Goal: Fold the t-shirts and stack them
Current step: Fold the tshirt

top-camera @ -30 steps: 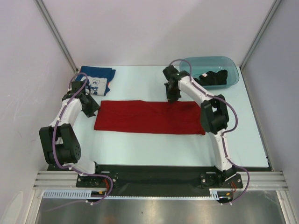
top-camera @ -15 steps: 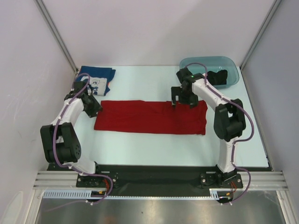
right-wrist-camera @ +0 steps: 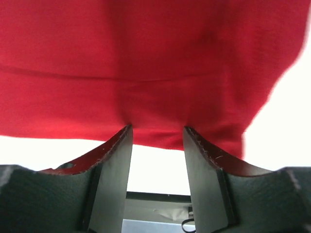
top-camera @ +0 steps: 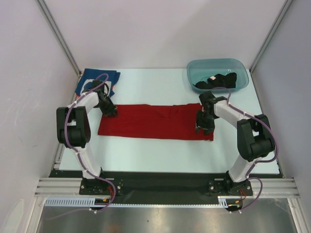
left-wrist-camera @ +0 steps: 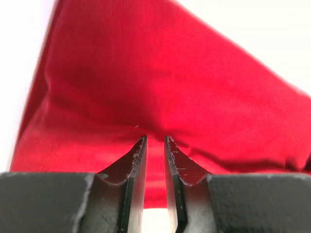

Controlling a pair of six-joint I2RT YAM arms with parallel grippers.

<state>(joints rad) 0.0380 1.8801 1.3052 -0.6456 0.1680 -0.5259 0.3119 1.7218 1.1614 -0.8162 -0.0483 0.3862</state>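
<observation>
The red t-shirt (top-camera: 155,121) is soft, matt cloth, finely creased. So are the blue t-shirt (top-camera: 111,76), which carries a white print, and the black t-shirt (top-camera: 221,79), which lies in a translucent, glossy teal plastic tub (top-camera: 197,70). The fingers of the left gripper (left-wrist-camera: 154,141) and right gripper (right-wrist-camera: 156,128) are matt black plastic, scuffed pale along their edges; the table (top-camera: 155,150) is smooth and pale, and the front rail (top-camera: 272,186) is ridged bare metal.

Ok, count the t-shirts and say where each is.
3. The red t-shirt lies flat mid-table; the blue t-shirt sits at the far left corner; the black t-shirt in the teal tub. Others may hide underneath.
</observation>
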